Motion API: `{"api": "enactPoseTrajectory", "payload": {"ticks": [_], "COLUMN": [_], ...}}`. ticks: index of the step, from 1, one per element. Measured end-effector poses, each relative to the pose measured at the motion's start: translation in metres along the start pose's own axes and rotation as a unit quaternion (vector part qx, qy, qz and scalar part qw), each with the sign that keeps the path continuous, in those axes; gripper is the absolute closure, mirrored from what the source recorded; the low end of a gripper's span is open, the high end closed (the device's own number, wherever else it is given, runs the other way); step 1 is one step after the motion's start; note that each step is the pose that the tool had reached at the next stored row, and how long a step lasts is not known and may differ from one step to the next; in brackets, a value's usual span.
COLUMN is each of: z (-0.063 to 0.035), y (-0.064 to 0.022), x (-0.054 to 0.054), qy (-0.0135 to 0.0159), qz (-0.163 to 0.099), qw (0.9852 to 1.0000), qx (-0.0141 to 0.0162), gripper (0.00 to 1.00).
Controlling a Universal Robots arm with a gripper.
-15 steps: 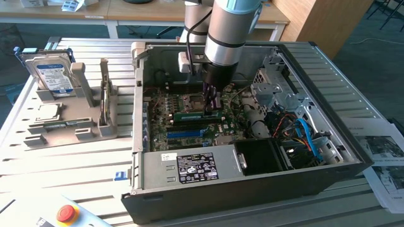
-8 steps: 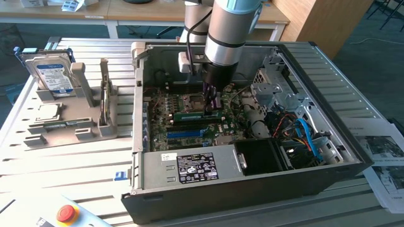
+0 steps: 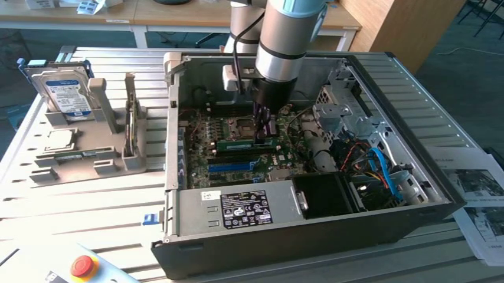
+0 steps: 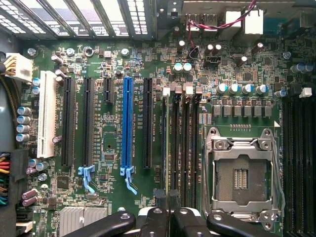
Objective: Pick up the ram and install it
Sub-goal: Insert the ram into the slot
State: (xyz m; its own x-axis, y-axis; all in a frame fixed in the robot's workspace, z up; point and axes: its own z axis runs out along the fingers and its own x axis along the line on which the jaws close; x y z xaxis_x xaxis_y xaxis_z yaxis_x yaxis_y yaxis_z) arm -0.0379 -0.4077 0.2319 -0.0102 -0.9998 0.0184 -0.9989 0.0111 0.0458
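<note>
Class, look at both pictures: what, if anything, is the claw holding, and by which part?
The claw is shut on the ram, pinching its upper long edge; the stick stands on edge at the memory slots.

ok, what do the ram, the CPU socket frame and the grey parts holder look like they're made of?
ram: circuit board, likely fibreglass laminate; flat green, dull surface.
CPU socket frame: bare metal, probably steel; bright silver sheen.
grey parts holder: looks like plastic; even matte grey, no glint. Could be printed or moulded, can't tell.
</note>
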Motion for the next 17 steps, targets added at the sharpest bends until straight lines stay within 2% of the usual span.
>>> {"api": "enactPoseTrajectory", "payload": {"ticks": [6, 17], "z": [0.0011, 0.0013], "y": [0.0001, 0.0002], "x": [0.0, 0.0004], "qy": [0.0, -0.0001], "qz": [0.0, 0.002], "qw": [1.0, 1.0], "qx": [0.0015, 0.0015], "gripper": [0.88, 0.88]}}
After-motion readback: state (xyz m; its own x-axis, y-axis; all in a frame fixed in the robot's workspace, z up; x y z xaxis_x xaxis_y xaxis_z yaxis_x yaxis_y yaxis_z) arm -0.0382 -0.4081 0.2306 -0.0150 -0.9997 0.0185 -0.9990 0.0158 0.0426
